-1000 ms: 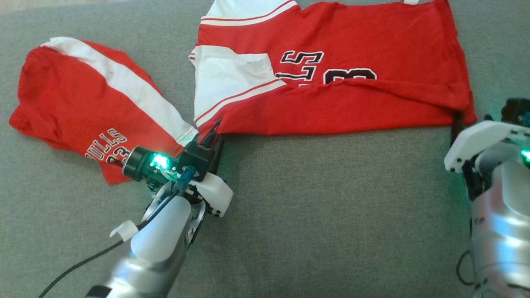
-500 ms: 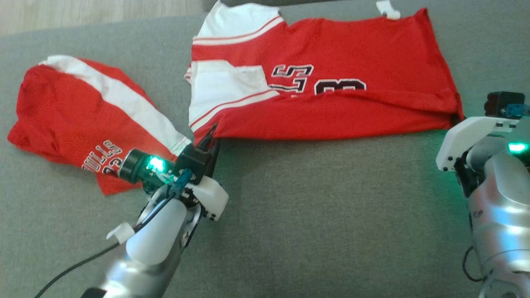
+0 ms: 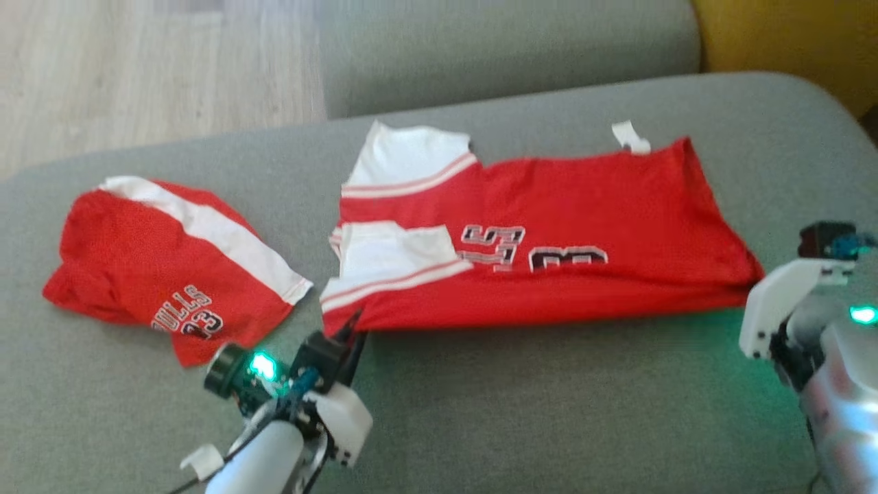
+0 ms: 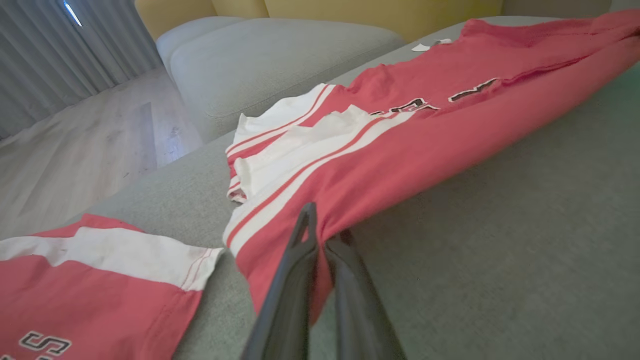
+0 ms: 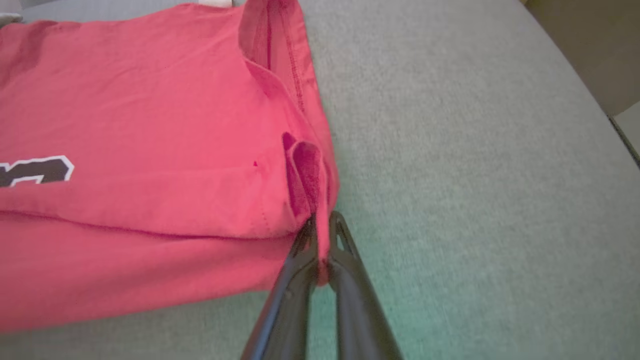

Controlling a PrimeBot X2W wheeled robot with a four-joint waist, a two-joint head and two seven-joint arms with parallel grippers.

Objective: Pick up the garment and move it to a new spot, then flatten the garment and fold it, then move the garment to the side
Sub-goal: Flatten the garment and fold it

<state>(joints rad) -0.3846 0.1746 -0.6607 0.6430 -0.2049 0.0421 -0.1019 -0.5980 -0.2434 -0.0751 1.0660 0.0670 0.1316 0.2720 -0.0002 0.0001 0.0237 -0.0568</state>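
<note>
I had my left gripper (image 4: pixel 324 227) pinched on the near left corner of the red jersey (image 3: pixel 583 219) and my right gripper (image 5: pixel 322 222) clamped on its near right corner, the cloth lying stretched between them on the grey cushion (image 3: pixel 535 405).

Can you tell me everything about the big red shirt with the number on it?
The big red shirt is a thin, soft-looking jersey. It has white panels with red stripes at one end, black-and-white letters and a number in the middle, and a small white tag at its far edge. It lies stretched across the grey cushion with its near side folded over. The left gripper pinches its near corner by the stripes, and the right gripper pinches the other near corner.
</note>
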